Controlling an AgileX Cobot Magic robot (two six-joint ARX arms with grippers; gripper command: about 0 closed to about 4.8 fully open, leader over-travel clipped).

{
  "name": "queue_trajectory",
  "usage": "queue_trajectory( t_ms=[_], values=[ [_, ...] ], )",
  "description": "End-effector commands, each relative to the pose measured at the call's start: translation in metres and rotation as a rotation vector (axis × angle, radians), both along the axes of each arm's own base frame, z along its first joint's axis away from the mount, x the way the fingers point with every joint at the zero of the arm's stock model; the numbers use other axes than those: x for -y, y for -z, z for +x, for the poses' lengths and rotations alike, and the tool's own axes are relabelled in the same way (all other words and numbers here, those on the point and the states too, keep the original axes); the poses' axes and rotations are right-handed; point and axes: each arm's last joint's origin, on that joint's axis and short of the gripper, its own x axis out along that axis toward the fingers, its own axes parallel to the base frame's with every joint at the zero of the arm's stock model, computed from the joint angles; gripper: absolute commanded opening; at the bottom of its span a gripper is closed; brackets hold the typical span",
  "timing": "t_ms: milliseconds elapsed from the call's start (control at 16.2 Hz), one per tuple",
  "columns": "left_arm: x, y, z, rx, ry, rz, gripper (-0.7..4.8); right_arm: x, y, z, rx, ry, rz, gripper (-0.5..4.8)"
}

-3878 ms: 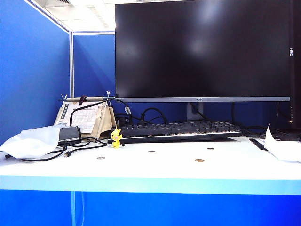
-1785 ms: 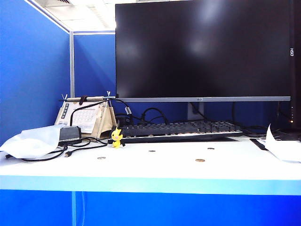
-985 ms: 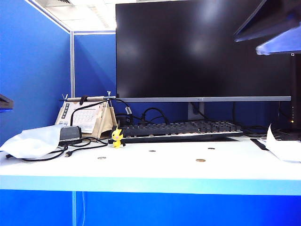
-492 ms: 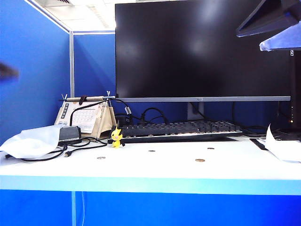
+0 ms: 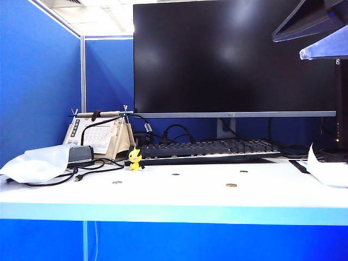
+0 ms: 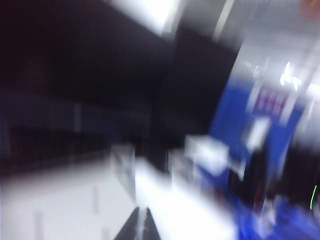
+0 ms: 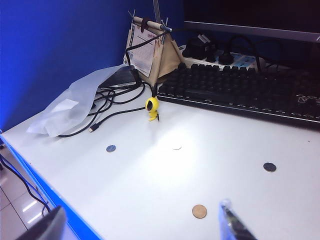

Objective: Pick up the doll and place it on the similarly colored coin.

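Jaws: right gripper (image 7: 142,225) partly open, empty, fingertips cropped; left gripper (image 6: 138,227) shut, badly blurred.

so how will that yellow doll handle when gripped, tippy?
Likely tippy: the doll stands upright on short yellow legs with a bulky top. Probably light, being tiny beside the keyboard. Its rounded, glossy-looking body may slip between the open right gripper fingers.

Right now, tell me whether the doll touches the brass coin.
Apart. The right wrist view shows the doll standing near the keyboard, with bare white desk between it and the brass coin.
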Motion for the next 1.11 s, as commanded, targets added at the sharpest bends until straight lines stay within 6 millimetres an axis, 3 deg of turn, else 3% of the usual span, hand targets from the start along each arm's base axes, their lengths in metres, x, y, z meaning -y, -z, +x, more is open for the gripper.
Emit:
queue_trajectory(
  t_ms=[62,123,246,369,431,554,677,923,985,1108],
  values=[
    [-0.008,-0.058,-0.009,0.091,-0.118,0.028,-0.05,0.0,0.003,0.0,0.0,-0.004,0.001,3.92],
    [-0.006,-0.081,-0.006,0.108,-0.141,0.088,-0.05,0.0,0.008,-0.001,-0.014,-0.004,-0.001,3.92],
    [0.009,-0.11,0.02,0.079,-0.194,0.223,-0.05,0.0,0.017,-0.002,-0.041,-0.001,0.007,3.92],
    [0.031,-0.117,0.062,-0.005,-0.288,0.334,-0.05,0.0,0.018,-0.002,-0.052,0.008,0.062,3.92],
    [0.049,-0.109,0.09,-0.071,-0.273,0.352,-0.05,0.0,0.014,-0.002,-0.019,0.007,0.073,3.92],
    [0.07,-0.083,0.122,-0.229,-0.236,0.386,-0.05,0.0,0.009,-0.004,0.02,0.0,0.094,3.92],
    [0.088,-0.057,0.144,-0.302,-0.081,0.454,-0.05,0.002,0.005,-0.007,0.045,0.004,0.101,3.92],
    [0.12,-0.002,0.174,-0.536,-0.023,0.489,-0.05,0.004,-0.002,-0.014,0.096,0.01,0.112,3.92],
    [0.129,0.012,0.181,-0.543,-0.085,0.517,-0.05,0.004,-0.003,-0.015,0.099,0.009,0.112,3.92],
    [0.15,0.018,0.181,-0.428,-0.47,0.549,-0.05,0.004,-0.002,-0.015,0.095,0.012,0.111,3.92]
  ],
)
